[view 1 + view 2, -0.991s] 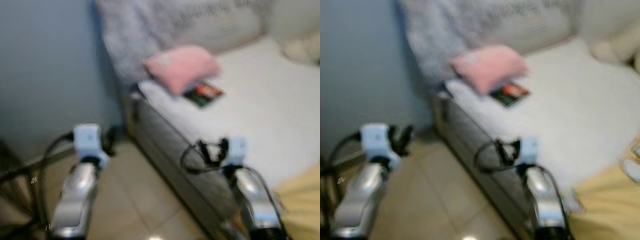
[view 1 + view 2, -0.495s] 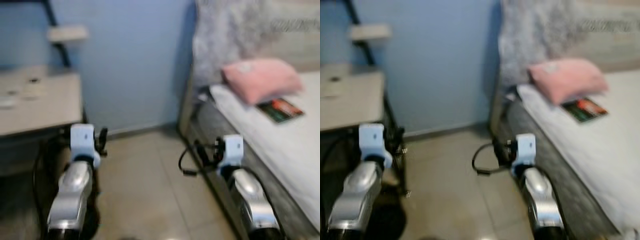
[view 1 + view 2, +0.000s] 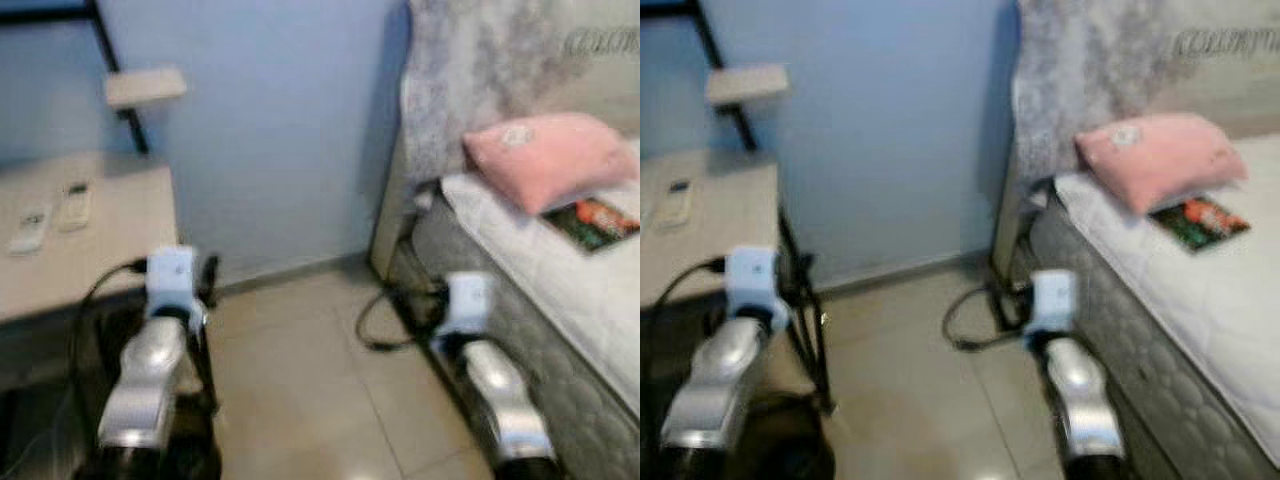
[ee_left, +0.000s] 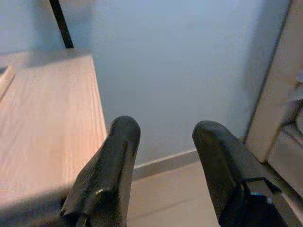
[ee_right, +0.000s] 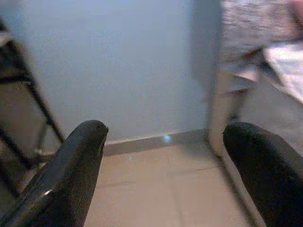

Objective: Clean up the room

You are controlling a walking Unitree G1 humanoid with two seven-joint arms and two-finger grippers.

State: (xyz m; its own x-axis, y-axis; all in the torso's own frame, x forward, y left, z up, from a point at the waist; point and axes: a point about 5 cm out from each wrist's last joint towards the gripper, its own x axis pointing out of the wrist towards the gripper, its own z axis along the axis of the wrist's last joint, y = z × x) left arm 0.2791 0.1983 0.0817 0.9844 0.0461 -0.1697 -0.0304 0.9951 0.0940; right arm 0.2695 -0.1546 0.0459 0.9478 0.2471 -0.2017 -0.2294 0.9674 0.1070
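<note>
Tidying is judged barely begun: a book (image 3: 1200, 222) is seen on the bed (image 3: 1200, 290) beside a pink pillow (image 3: 1160, 158), and remotes (image 3: 50, 210) on the counter (image 3: 90, 250). Nothing is held; fingers of left gripper (image 4: 165, 142) and right gripper (image 5: 165, 142) are spread.

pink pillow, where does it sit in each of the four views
Left eye view: pillow at upper right, on the bed's head end.
Right eye view: pillow at upper right, nearer the middle of the picture.
Left wrist view: not in it.
Right wrist view: too blurred to tell.
Shared landmark: the blue wall.
</note>
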